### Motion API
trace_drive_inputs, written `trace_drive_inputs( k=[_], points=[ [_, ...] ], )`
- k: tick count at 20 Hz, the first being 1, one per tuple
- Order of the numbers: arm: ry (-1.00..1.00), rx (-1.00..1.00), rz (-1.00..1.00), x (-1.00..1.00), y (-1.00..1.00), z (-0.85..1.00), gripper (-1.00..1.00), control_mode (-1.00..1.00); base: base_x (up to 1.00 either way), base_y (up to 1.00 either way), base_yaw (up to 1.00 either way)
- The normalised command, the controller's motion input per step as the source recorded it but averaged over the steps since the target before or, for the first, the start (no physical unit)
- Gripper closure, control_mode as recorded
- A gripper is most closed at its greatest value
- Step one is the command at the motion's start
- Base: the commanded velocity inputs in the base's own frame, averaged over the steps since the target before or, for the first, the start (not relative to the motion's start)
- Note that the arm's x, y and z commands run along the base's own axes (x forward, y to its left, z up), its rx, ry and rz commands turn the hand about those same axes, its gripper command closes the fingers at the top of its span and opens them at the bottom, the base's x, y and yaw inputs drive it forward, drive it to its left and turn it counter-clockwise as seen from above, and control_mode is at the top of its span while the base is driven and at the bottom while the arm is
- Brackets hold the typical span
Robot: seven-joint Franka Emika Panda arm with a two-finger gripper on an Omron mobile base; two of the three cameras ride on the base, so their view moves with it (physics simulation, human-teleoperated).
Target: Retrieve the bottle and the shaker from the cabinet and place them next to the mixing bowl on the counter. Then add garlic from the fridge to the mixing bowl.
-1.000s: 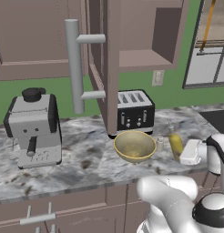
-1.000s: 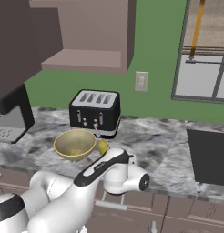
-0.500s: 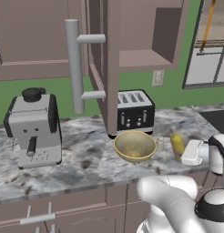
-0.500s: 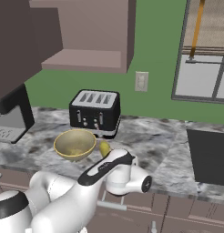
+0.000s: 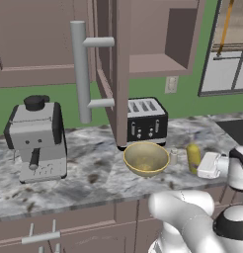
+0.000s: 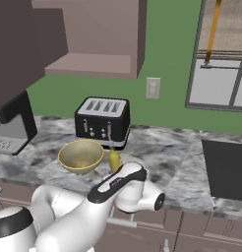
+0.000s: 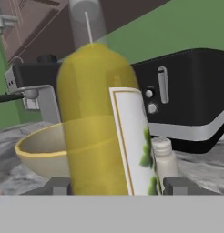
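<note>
The yellow-olive bottle [image 5: 193, 156] stands upright on the grey marbled counter [image 5: 94, 173], right of the tan-yellow mixing bowl [image 5: 145, 158]. The tiny pale grey shaker [image 5: 174, 156] sits between bowl and bottle. My gripper [image 5: 201, 165] is at the bottle's right side. In the hand view the bottle [image 7: 93, 127] stands between my gripper's [image 7: 117, 185] two fingertips [image 7: 59, 185], which are closed against its sides, so the gripper holds it. Shaker [image 7: 164, 159] and bowl [image 7: 38, 152] stand just behind. The bottle [image 6: 114, 160] also peeks out beside the bowl [image 6: 81, 156]. The cabinet [image 5: 148, 54] stands open.
A black toaster [image 5: 147, 121] stands against the wall behind the bowl. The open cabinet door with its long grey bar handle [image 5: 81, 71] juts out over the counter. A grey coffee machine [image 5: 37, 138] sits at the left. A dark cooktop [image 6: 226, 170] lies at the right.
The arm has shifted only slightly. The bottle has tilted more upright; shaker and bowl stand where they were.
</note>
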Motion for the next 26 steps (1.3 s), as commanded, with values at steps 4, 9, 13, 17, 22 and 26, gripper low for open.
trace_drive_inputs(
  k=[4,9,13,17,22,26],
  points=[
    [-0.09,0.1,0.0,0.01,0.0,-0.02,1.0,-1.0,0.0,0.0,0.0],
    [-0.12,0.08,0.0,0.06,0.0,0.14,1.0,-1.0,0.0,0.0,0.0],
    [-0.14,0.04,0.0,0.07,0.0,0.04,1.0,-1.0,0.0,0.0,0.0],
    [-0.13,0.0,0.0,0.0,0.05,-0.09,1.0,-1.0,0.0,0.0,0.0],
    [-0.11,0.0,0.0,0.01,0.39,-0.26,1.0,-1.0,0.0,0.0,0.0],
    [-0.02,0.0,0.0,0.11,0.31,-0.07,1.0,-1.0,0.0,0.0,0.0]
  ],
)
